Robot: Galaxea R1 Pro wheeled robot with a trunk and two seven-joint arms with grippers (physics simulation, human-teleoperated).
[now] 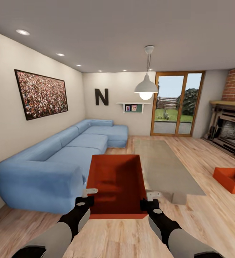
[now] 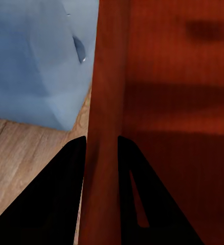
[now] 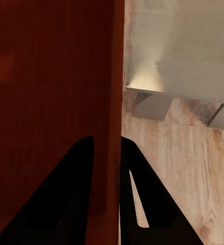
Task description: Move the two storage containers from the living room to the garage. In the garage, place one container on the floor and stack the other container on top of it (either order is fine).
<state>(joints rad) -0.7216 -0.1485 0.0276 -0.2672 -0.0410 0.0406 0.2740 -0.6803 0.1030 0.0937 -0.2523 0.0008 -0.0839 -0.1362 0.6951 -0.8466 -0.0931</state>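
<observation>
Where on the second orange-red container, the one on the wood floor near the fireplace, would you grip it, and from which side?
The second container sits upright and lidless, so probably come from above and pinch its two opposite thin side walls, one gripper each. The held container shows this: left gripper and right gripper each straddle a wall.

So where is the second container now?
In the head view, the second container sits on the wood floor at far right, below the fireplace, to the right of the glass table.
</observation>
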